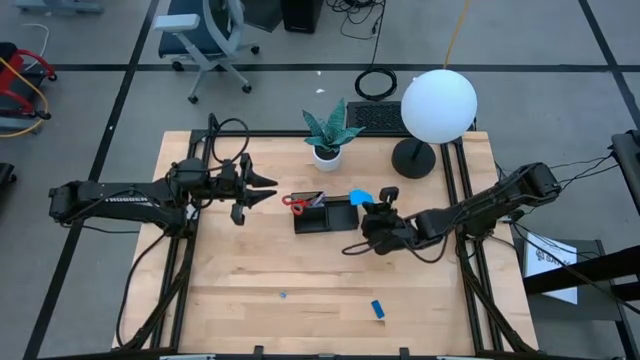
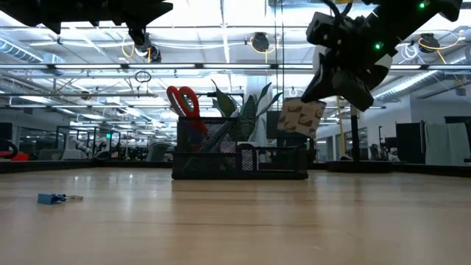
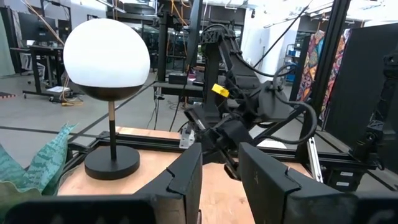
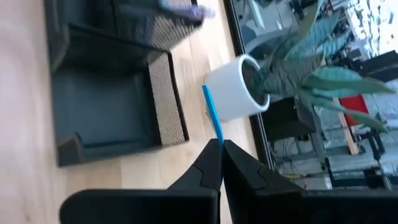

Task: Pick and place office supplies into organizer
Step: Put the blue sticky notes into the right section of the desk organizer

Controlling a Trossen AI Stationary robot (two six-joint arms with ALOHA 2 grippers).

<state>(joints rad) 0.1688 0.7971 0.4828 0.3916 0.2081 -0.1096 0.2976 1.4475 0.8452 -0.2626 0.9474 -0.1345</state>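
Pale wooden table (image 1: 300, 310) lies under me, with a white globe lamp (image 1: 438, 105) and a potted plant (image 1: 330, 135) at its far edge. My right claw (image 1: 372, 205) is raised and pinches the blue note pad (image 1: 361, 197) on edge. The black organizer (image 1: 330, 215) sits just beside and below it, red-handled scissors (image 1: 295, 202) standing inside. My left claw (image 1: 262, 187) hovers left of the organizer, fingers apart, empty. A small blue block (image 1: 378, 309) lies well in front of my right claw.

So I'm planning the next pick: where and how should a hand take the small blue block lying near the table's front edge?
The small blue block lies flat and alone on the table, slightly angled. Probably best come straight down from above, fingers across its short sides, turned to match its tilt. The right hand already holds the blue note pad.
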